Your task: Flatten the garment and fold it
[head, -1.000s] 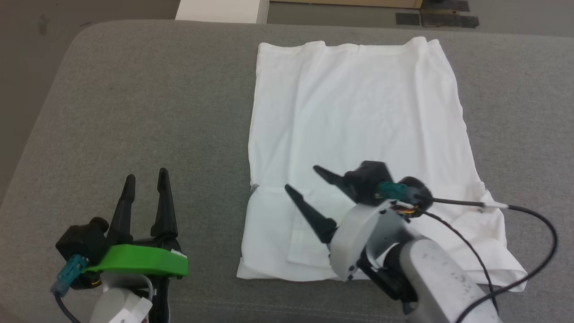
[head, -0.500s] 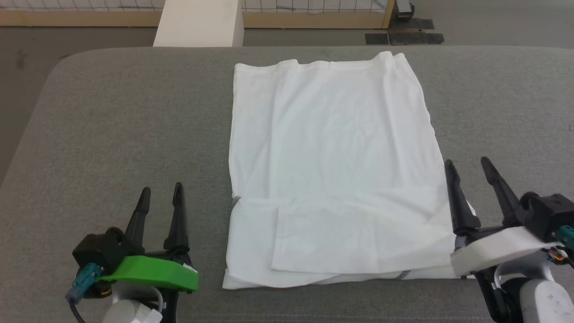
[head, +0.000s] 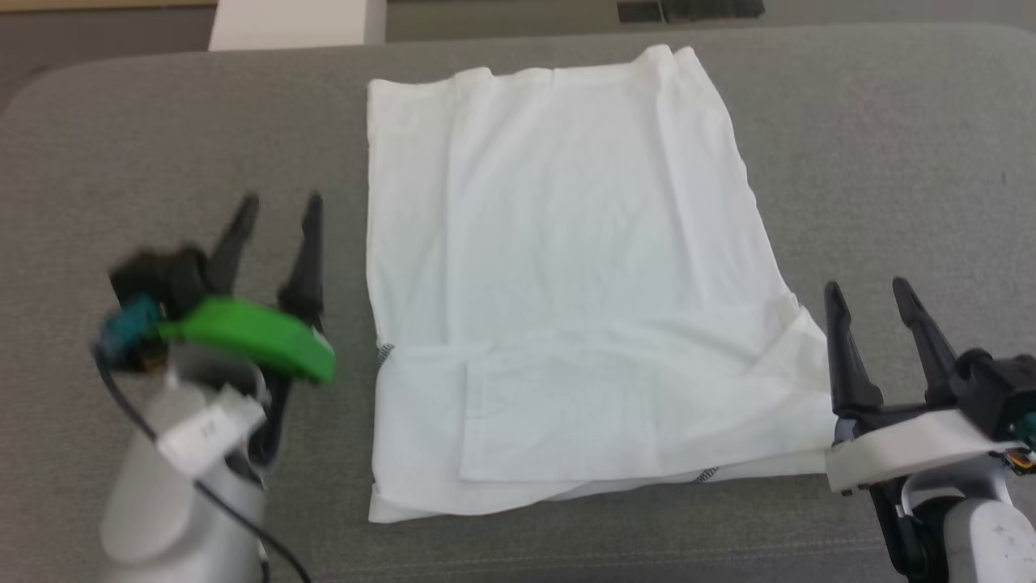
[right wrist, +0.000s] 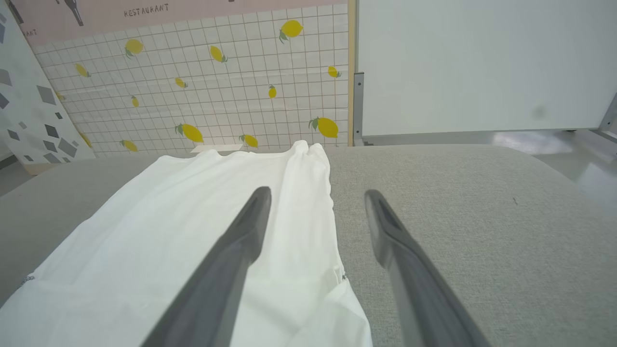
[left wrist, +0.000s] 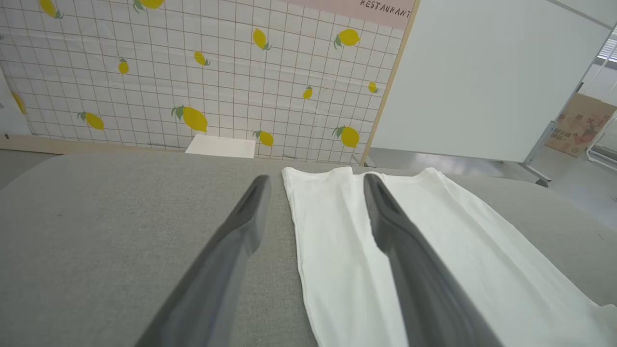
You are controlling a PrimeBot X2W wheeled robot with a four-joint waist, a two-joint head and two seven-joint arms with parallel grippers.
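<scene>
The white garment (head: 566, 259) lies on the grey padded surface (head: 162, 129) as a long rectangle, its sides folded in and a folded layer across its near end. My left gripper (head: 279, 202) hovers open just left of the garment's left edge, nothing between its fingers. At the lower right, my right gripper (head: 868, 287) stands open beside the garment's near right corner. The left wrist view shows the garment (left wrist: 434, 250) running ahead under the right finger (left wrist: 414, 270). In the right wrist view the garment (right wrist: 159, 241) lies under the left finger (right wrist: 226, 270).
A white block (head: 291, 23) stands beyond the surface's far edge. A lemon-patterned grid wall (left wrist: 193, 72) and a white panel (right wrist: 482, 62) stand behind. Bare grey surface (right wrist: 482, 231) extends on both sides of the garment.
The left gripper has risen and moved forward along the garment's left edge. The right gripper, over the garment a second ago, drew back to its near right corner. The head camera shifted.
</scene>
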